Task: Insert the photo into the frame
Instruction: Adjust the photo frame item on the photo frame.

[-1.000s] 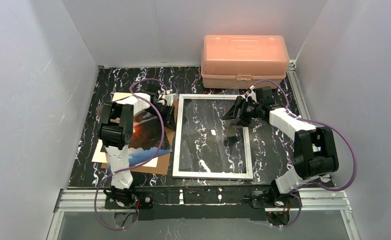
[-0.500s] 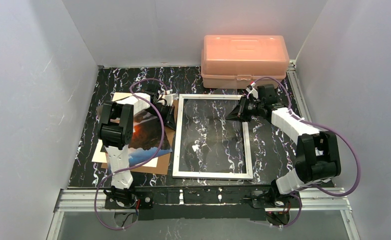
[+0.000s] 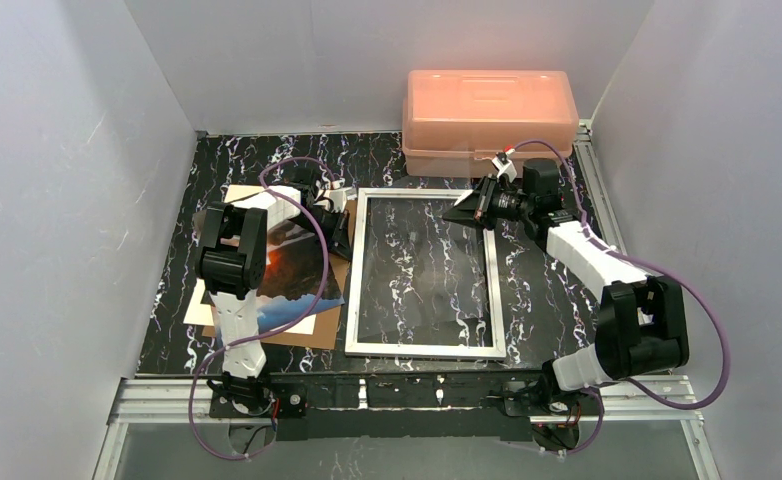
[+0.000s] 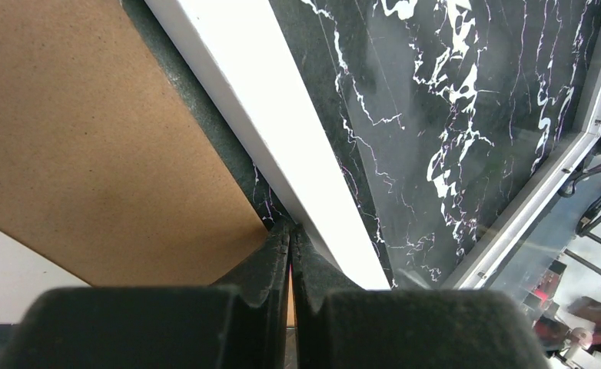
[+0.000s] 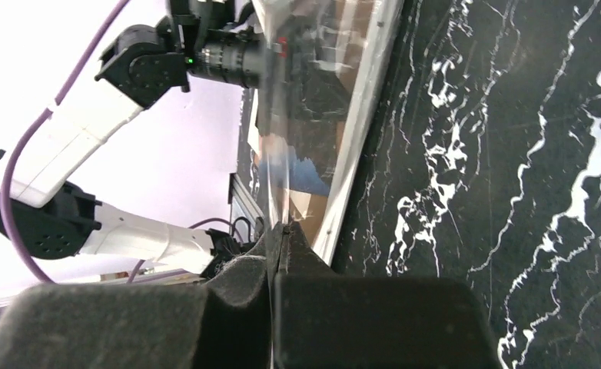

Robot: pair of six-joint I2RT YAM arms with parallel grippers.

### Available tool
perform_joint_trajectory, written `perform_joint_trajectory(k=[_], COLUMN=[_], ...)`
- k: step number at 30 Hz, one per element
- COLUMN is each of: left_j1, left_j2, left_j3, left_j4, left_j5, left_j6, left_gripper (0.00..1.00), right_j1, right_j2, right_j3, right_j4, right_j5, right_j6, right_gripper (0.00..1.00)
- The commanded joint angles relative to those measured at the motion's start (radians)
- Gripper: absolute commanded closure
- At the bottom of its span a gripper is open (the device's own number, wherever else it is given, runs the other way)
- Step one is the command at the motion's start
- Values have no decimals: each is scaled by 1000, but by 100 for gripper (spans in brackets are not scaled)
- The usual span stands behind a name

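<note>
The white frame (image 3: 351, 290) lies flat mid-table; its left rail (image 4: 282, 131) crosses the left wrist view. The photo (image 3: 289, 262), dark clouds with an orange glow, rests on the brown backing board (image 3: 312, 330) to the frame's left, partly hidden by the left arm. My left gripper (image 3: 339, 236) is shut, its tips (image 4: 290, 231) at the right edge of the board (image 4: 90, 138) beside the rail. My right gripper (image 3: 473, 208) sits over the frame's far right corner, shut (image 5: 278, 231) on the edge of the clear pane (image 5: 293, 115), which tilts up from the frame's rail (image 5: 359, 131).
A pink plastic box (image 3: 489, 115) stands at the back, just beyond the frame's far edge. White walls close in the black marble table (image 3: 557, 290) on three sides. A metal rail (image 3: 407, 395) with both arm bases runs along the near edge.
My right gripper has closed from open onto the pane's edge and shifted towards the frame's far right corner. The reflections in the pane have changed. The left arm has not moved.
</note>
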Motion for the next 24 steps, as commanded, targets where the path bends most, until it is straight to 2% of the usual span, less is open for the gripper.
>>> perform_joint_trajectory(k=[1,5,7,15,24], left_j1=[1,3,3,3,3], left_j2=[-14,-18,-20,-22,-20], left_j3=[12,14,14,13,9], left_j4=[-44,-44,-45,-49,-49], left_j5=[31,32,31,33,35], left_j6=[12,12,10,11,13], left_gripper=[100,100,100,100,100], right_j1=[-1,6,12,18,17], right_j2=[-49,-49,-49,-34,0], right_j3=[-39,-85,-85,-14,60], right_j4=[227,367,369,111,-55], right_j5=[-57,-70,-68,-39,-37], right_j6=[129,224,209,7,-137], right_gripper=[99,99,99,99,99])
